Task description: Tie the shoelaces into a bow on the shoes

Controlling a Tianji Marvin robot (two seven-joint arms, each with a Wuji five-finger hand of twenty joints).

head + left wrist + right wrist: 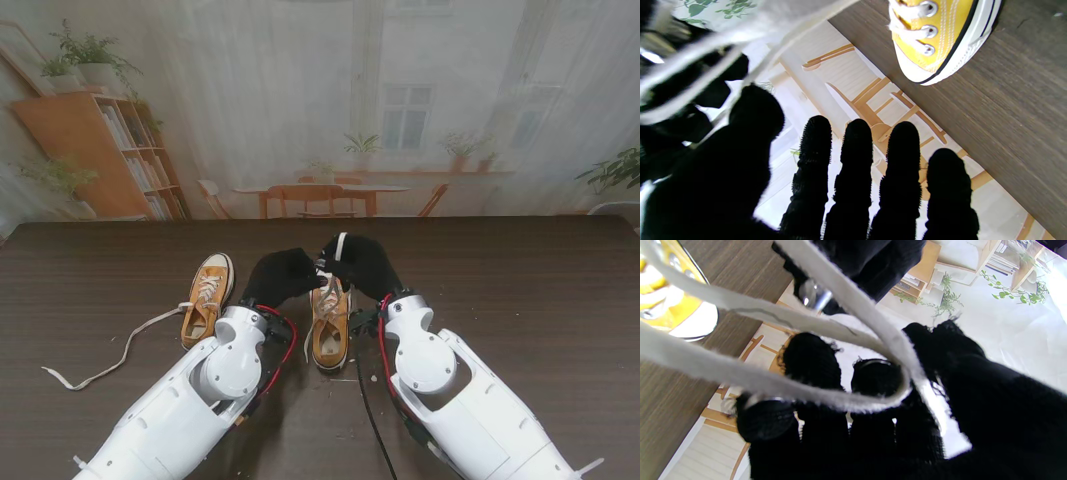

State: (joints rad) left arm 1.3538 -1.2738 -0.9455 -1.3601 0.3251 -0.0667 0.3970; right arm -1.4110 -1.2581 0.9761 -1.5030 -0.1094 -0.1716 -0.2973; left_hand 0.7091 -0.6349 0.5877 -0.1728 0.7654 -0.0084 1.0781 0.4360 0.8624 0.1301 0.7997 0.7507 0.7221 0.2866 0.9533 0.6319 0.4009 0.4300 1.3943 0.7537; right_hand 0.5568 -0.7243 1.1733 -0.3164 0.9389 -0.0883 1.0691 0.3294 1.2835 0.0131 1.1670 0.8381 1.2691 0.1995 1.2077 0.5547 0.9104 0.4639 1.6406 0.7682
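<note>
Nearest in the stand view, our two white forearms rise from the bottom corners and meet over the shoe (330,330) at the centre of the frame, on the dark worktop (520,290). Our right hand (362,263) holds a loop of the white lace (780,386): the right wrist view shows the band curling round the fingers (811,363), with a second strand crossing above it. Our left hand (283,275) sits just beside it at centre. In its own wrist view four fingers (857,146) stand straight and apart, while lace strands (690,53) pass by the thumb in the upper left. We cannot tell whether that thumb pins them, so this hand's grip stays unclear.

We judge the step to be forming the bow's loops. To do it well we should keep the right loop taut but not stretched, bring the left strand around its base, and let neither hand drag the shoe along the worktop.

Farther off, at centre left, the second shoe (208,298) lies with its lace (120,355) trailing loose toward the lower left.

The hands cover the eyelets and any first knot, the lace in the wrist views is blurred, and its ends are cut off at the frame edges.
</note>
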